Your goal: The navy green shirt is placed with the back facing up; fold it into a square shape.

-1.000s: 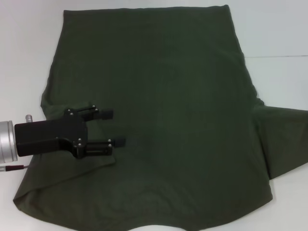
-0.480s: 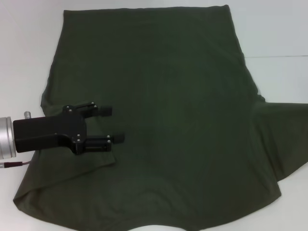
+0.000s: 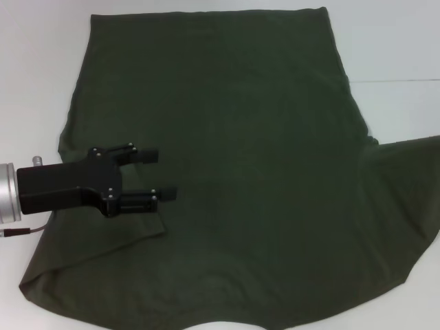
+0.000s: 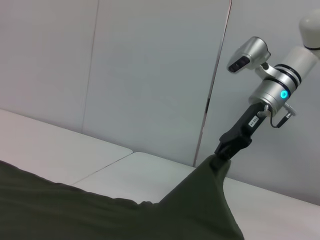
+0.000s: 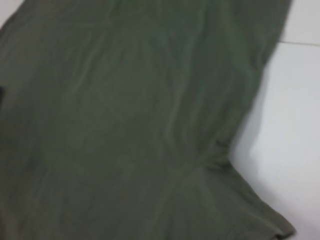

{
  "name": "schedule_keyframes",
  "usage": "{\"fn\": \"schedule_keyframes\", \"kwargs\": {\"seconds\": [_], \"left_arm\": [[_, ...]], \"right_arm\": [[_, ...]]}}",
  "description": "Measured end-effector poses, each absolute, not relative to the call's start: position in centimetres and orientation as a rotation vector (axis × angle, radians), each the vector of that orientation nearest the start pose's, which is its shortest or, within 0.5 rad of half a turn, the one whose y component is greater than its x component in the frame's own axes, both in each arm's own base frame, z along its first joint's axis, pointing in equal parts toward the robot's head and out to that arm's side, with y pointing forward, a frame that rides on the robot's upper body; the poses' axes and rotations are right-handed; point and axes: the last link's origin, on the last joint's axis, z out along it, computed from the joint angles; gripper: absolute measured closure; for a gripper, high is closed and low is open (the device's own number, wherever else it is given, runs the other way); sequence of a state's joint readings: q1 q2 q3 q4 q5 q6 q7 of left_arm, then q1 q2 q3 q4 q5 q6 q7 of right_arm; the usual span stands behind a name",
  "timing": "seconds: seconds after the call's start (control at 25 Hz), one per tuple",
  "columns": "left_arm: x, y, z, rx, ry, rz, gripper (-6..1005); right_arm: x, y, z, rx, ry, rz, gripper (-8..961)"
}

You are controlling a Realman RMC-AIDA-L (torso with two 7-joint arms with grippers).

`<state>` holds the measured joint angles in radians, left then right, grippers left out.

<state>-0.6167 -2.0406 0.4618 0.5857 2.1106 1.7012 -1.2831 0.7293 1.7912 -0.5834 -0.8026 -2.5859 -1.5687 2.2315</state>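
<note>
While the navy green shirt [image 3: 227,165] lay spread plain side up over most of the white table [image 3: 399,48], I had the left gripper [image 3: 162,175] hovering low above its left part, two black fingers [image 3: 141,155] parted with nothing between them. Just beneath and behind that pincer the left sleeve was folded in onto the body, its slanted edge running away from the fingers toward the near left corner of the cloth. Ahead of the fingertips stretched the broad flat back of the shirt, a few soft wrinkles only. Well across from the left pincer, on the far side of the garment, the right sleeve rose off the table — from the left wrist camera I could see the cloth drawn up into a peak that ended at the right gripper [image 4: 223,150], whose black tip was clamped on the fabric's corner, the silver arm with its blue ring light slanting up behind it against a pale wall [image 4: 150,75]. From the right wrist camera I saw only the shirt [image 5: 125,125] below, creased at the armpit, and a strip of table [image 5: 295,125] beside it.
</note>
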Motion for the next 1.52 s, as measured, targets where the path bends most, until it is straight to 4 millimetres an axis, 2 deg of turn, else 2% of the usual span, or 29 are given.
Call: {"fn": "schedule_keyframes", "kwargs": {"seconds": [0.32, 0.64, 1.0, 1.52], "left_arm": [[-25.1, 33.7, 2.2, -2.743, -0.497, -0.828, 138], [-25.0, 33.8, 2.5, -2.739, -0.487, -0.818, 138], [-25.1, 33.8, 2.6, -2.738, -0.485, -0.814, 138], [-25.1, 34.0, 2.8, -2.740, -0.473, -0.791, 139]], "right_arm": [[25.8, 41.0, 13.4, -2.400, 1.319, -0.004, 918], [23.0, 42.3, 11.0, -2.446, 1.337, -0.018, 916], [22.5, 43.7, 7.3, -2.435, 1.385, -0.038, 913], [21.0, 44.4, 2.6, -2.457, 1.379, -0.098, 909]]}}
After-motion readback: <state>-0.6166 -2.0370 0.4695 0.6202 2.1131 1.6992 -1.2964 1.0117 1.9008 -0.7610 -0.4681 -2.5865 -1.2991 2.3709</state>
